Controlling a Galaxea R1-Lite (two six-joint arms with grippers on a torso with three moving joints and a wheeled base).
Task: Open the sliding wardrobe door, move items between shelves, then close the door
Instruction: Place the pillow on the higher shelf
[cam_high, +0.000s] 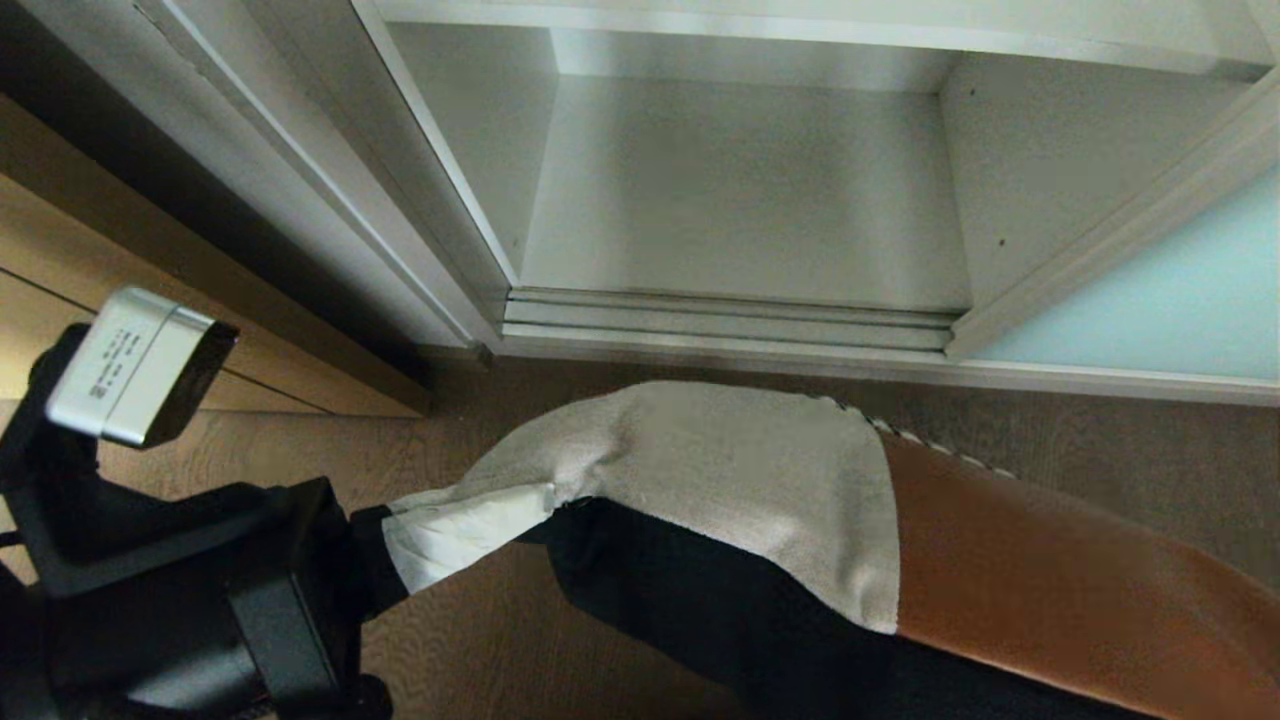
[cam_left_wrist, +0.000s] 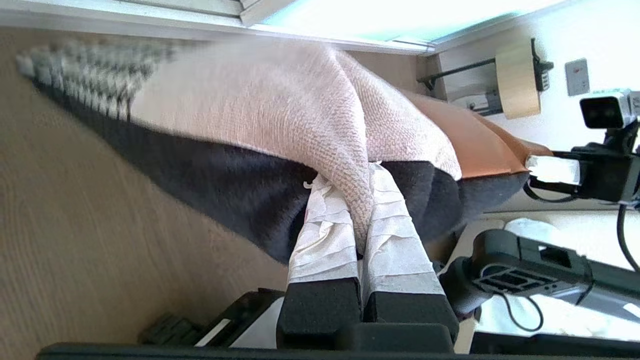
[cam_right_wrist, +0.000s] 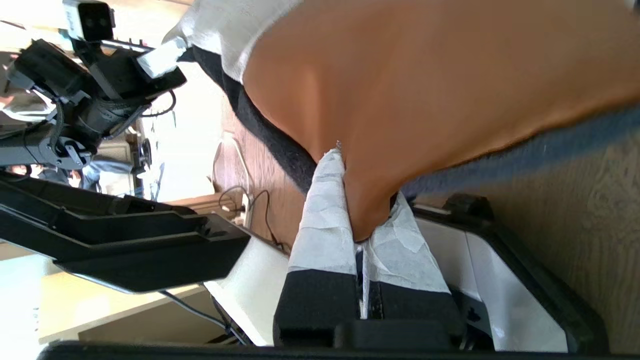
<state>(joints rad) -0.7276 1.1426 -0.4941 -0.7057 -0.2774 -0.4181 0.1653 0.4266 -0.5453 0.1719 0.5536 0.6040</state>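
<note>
While both grippers pinch it, the cushion (cam_high: 760, 480) hangs above the wooden floor (cam_high: 470, 640) in front of the open wardrobe. The left gripper (cam_left_wrist: 362, 210) is clamped on its beige edge, the right gripper (cam_right_wrist: 357, 220) on a rust-brown corner. Ahead lies a bare white shelf (cam_high: 740, 200); the glass door (cam_high: 1150, 300) seems slid right.

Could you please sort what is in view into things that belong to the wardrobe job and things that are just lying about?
Belonging to the job:
- cushion, pinched at opposite sides by the left end effector and right end effector
- bottom shelf, bare
- sliding wardrobe door, slid aside

Just lying about:
- tan wooden door
- wood floor
- wall socket
</note>
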